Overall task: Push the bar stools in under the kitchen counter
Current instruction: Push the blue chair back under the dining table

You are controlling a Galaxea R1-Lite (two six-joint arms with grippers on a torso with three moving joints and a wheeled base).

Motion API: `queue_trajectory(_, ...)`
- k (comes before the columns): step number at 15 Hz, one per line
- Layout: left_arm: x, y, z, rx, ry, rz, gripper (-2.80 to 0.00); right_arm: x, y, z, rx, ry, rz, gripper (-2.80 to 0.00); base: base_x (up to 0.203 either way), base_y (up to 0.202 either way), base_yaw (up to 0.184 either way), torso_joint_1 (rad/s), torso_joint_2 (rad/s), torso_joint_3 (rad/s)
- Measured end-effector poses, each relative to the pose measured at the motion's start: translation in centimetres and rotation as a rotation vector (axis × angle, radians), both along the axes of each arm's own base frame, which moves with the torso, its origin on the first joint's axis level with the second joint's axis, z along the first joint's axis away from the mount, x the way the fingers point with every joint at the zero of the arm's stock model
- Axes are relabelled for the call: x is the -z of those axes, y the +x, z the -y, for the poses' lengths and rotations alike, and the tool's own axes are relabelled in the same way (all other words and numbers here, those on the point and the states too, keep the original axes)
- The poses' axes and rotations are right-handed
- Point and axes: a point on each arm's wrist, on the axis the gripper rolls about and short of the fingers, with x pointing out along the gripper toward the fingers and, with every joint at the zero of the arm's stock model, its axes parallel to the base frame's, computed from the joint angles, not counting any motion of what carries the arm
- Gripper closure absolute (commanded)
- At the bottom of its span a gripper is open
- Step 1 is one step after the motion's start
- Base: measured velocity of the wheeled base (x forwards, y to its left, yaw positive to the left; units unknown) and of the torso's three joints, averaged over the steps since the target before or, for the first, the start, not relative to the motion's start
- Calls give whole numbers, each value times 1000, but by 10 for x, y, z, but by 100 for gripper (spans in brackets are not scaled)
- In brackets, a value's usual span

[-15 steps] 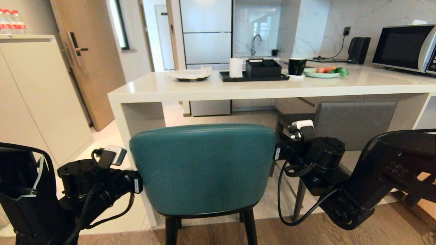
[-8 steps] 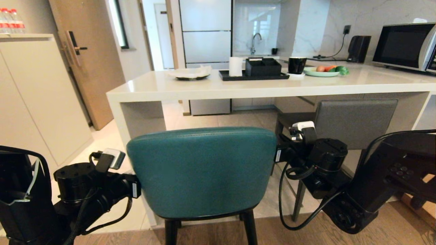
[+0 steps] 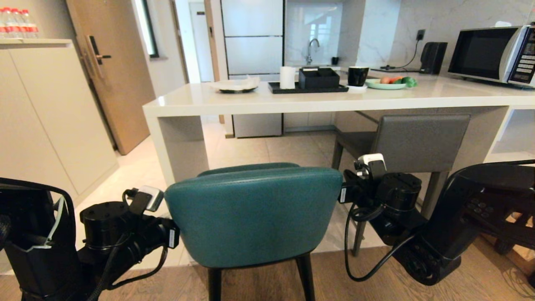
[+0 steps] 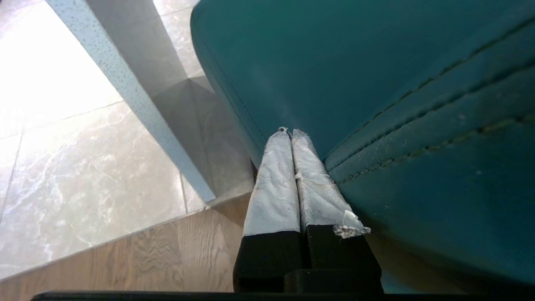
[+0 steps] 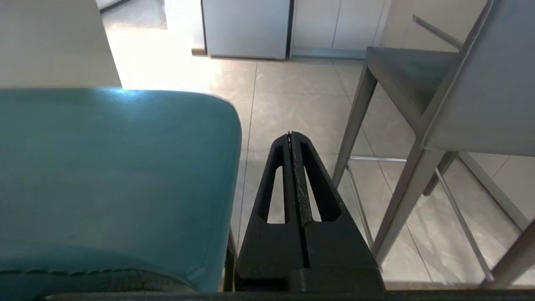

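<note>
Across the last second the whole head view has slid: the bench (image 3: 317,102) sits smaller and farther off, the teal stool (image 3: 255,215) lower in frame with its seat rim now peeking over the back. That reads as the robot's own base or torso shifting, not the stool sliding inward. So the push looks barely begun, the teal stool standing short of the bench's near edge, close to its left end panel. On the left, the left claw (image 4: 292,136) has its taped fingers pressed together, their tips against the stool's left flank; whether they truly bear on it or only rest beside it is hard to judge. To the right, the right claw (image 5: 291,140) is likewise pressed together and empty, hanging in the gap between the teal stool and the grey stool (image 3: 411,142), touching neither. The grey stool stands partly under the bench towards its right end. In the head view both claws' tips are hidden behind the teal back, and the teal stool's feet are cut off, so floor contact cannot be checked.
</note>
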Motion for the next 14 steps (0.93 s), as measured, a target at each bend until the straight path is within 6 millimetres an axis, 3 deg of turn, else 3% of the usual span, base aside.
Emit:
queue_trajectory(9,11,26,7,-47,-6,32,0,-8,31,-1,20,7,18,0,0,0,0,0,0,0)
queue_trajectory(14,19,23,6,-67,13,-6,0,-16,54,-8,28,-5,27,0,0,0,0,0,0,0)
